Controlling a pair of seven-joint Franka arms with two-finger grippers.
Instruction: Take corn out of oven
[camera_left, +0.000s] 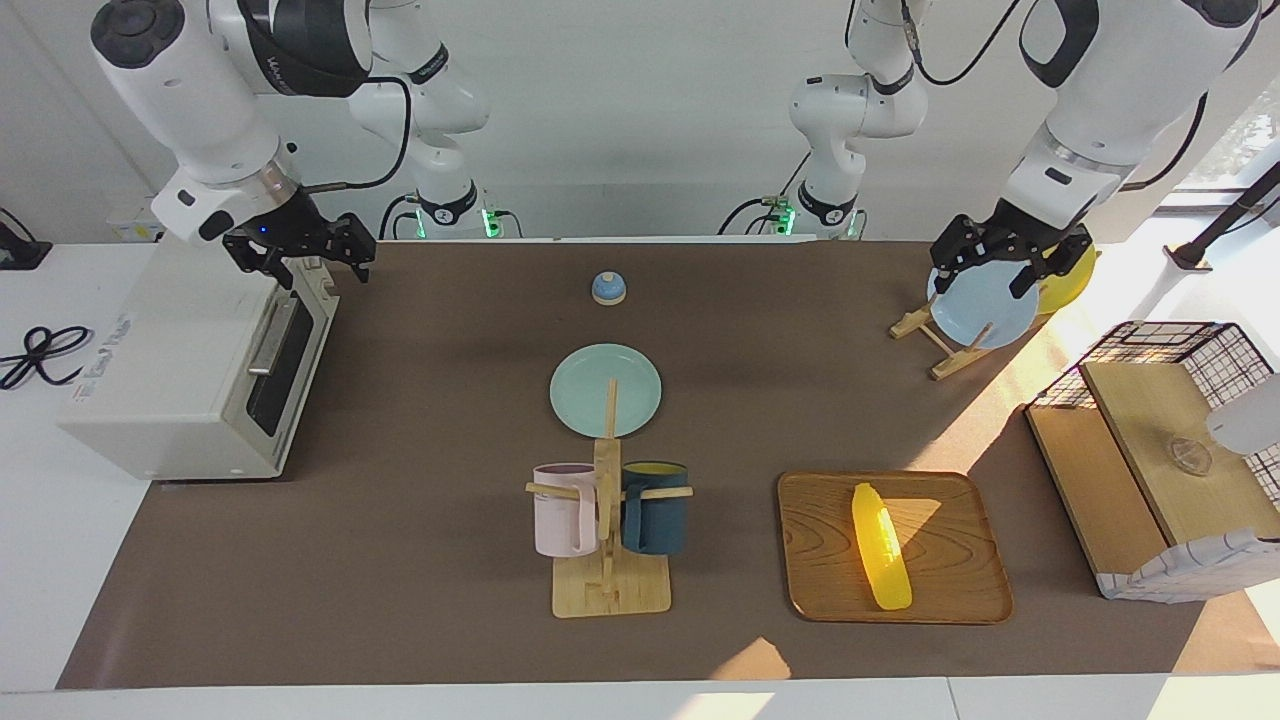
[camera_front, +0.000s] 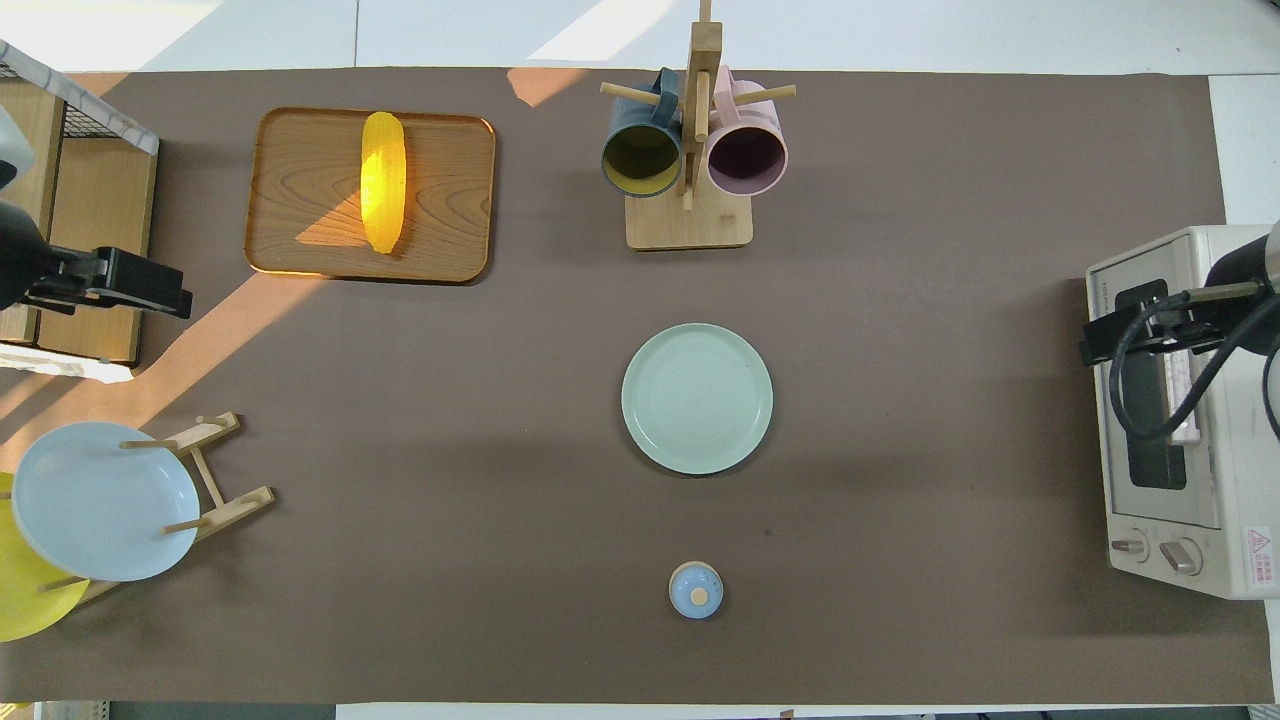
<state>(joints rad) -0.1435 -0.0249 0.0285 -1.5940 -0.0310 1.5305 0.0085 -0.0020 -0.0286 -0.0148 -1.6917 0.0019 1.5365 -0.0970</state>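
Note:
The yellow corn (camera_left: 880, 548) (camera_front: 384, 180) lies on a wooden tray (camera_left: 960, 590) (camera_front: 300, 230) toward the left arm's end of the table, with no gripper touching it. The white oven (camera_left: 180, 380) (camera_front: 1230, 430) stands at the right arm's end with its dark glass door closed. My right gripper (camera_left: 315, 268) (camera_front: 1100, 340) hangs open over the oven's top front edge with nothing in it. My left gripper (camera_left: 980, 278) (camera_front: 160, 290) is raised by the basket's edge, open and holding nothing.
A rack (camera_left: 940, 345) with a light blue plate and a yellow plate stands near the left arm's base. A wire-and-wood basket (camera_left: 1150, 460) sits beside the tray. Mid-table are a green plate (camera_left: 605, 390), a mug tree (camera_left: 610, 590) with two mugs, and a small blue lid (camera_left: 608, 288).

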